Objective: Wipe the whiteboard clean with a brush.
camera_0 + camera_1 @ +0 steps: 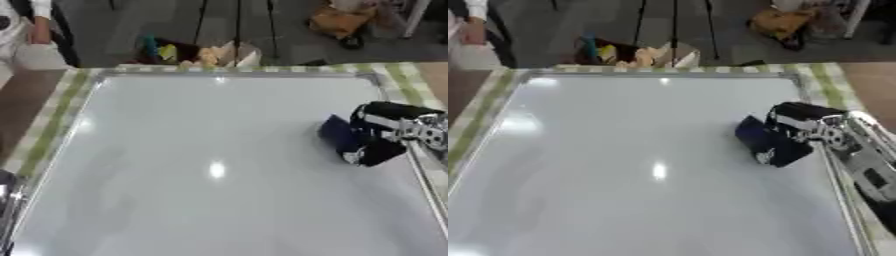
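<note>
Left eye view: the whiteboard [210, 165] lies flat on the tabletop [411, 80], surface showing no marks. The right robot hand [385, 132] sits at its right side, fingers curled round a dark blue brush [337, 132] pressed on the board.

Right eye view: the right arm [868, 160] enters along the board's right frame. No left robot hand shows.

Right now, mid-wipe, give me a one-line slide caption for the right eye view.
Robot's right hand presses a dark blue block-shaped brush onto the glossy white whiteboard near its right edge.
</note>
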### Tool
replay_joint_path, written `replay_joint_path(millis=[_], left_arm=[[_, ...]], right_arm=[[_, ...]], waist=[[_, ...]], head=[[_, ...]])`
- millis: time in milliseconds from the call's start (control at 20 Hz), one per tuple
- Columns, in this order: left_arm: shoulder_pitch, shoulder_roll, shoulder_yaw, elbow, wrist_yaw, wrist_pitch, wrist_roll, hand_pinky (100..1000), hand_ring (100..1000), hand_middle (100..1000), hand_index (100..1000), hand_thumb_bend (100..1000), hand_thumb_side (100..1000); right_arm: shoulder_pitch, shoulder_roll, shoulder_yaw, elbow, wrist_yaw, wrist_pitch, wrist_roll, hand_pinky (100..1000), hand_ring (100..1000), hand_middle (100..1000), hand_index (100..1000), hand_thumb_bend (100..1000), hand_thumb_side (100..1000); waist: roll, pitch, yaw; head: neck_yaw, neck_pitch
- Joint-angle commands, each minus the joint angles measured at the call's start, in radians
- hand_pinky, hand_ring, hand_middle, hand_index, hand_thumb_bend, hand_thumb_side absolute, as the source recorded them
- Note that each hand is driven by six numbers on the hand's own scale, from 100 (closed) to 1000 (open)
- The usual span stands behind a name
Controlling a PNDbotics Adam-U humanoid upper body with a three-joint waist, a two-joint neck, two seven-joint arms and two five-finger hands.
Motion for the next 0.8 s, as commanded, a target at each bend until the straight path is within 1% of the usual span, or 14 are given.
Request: replay_joint_path(millis=[50, 150, 400, 800], left_arm=[[-0.014, 0.011, 0.004, -0.017, 0.009, -0.001, 0.003, 699, 825, 756, 768, 216, 977], [-0.014, 0.011, 0.004, -0.017, 0.009, -0.001, 0.003, 699, 825, 756, 768, 216, 977], [-0.012, 0.010, 0.004, -0.017, 0.009, 0.000, 0.003, 699, 825, 756, 768, 216, 977], [-0.012, 0.009, 0.004, -0.017, 0.008, -0.001, 0.003, 699, 825, 756, 768, 215, 978]], right_arm=[[-0.007, -0.020, 0.007, -0.024, -0.039, 0.007, 0.020, 510, 525, 291, 369, 100, 366], [-0.008, -0.022, 0.009, -0.032, -0.052, 0.014, 0.023, 513, 527, 292, 369, 100, 367], [-0.007, -0.024, 0.007, -0.039, -0.054, 0.030, 0.018, 509, 524, 289, 370, 100, 360], [-0.007, -0.027, -0.013, -0.001, -0.025, 0.054, -0.011, 513, 527, 289, 372, 100, 351]], waist=[[-0.002, -0.024, 0.002], [-0.002, -0.024, 0.002], [-0.003, -0.022, 0.004], [-0.001, -0.017, 0.006]], head=[[0.001, -0.001], [0.002, 0.000], [0.001, -0.003], [0.000, -0.010]])
